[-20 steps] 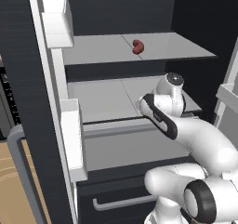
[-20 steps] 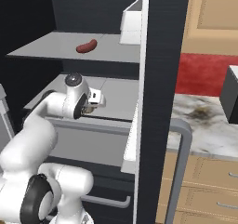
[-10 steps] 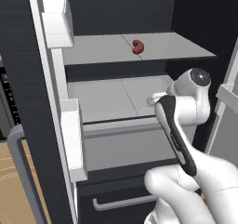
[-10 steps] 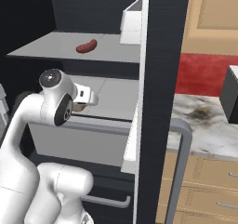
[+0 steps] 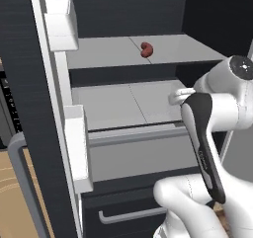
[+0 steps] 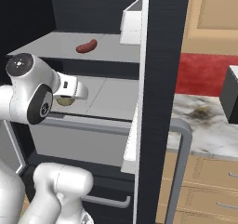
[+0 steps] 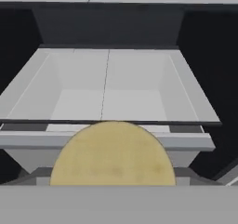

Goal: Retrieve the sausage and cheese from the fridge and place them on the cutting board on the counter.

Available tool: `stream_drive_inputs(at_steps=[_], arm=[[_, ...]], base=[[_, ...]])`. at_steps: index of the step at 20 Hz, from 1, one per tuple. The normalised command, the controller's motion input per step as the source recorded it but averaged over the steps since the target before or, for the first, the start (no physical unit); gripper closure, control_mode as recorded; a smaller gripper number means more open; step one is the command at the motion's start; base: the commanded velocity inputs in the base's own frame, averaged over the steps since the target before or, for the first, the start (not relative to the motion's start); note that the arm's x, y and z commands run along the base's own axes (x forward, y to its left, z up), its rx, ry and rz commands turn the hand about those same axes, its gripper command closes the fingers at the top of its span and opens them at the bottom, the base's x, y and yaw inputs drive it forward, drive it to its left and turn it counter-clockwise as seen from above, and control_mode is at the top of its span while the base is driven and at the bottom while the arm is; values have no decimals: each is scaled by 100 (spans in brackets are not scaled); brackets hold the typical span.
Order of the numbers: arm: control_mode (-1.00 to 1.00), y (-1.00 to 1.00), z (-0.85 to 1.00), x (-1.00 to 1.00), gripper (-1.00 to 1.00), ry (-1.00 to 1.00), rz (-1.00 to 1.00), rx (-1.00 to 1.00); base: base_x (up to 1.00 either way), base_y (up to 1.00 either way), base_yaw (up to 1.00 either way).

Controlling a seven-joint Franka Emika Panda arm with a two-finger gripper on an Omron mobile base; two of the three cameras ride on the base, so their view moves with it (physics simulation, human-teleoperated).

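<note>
We find the sausage (image 5: 146, 49) lying on the upper shelf of the open fridge (image 5: 29, 84). The cheese (image 7: 113, 154) sits close before the hand camera, level with the lower shelf; the fingers grip it.

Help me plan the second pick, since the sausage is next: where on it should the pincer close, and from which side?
Grip the sausage across its thick middle, coming in from the open front of the fridge just above the upper shelf. It lies flat and curved with bare shelf all round, so the fingers can likely straddle the bend.
</note>
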Motion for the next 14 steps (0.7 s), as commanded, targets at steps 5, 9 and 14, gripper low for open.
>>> stream_drive_inputs(at_steps=[5,9,14], arm=[[-100,0,7,-39,100,0,0,0],[-100,0,0,-58,100,0,0,0],[100,0,0,-43,100,0,0,0]], base=[[0,0,0],[0,0,0],[-12,0,0]])
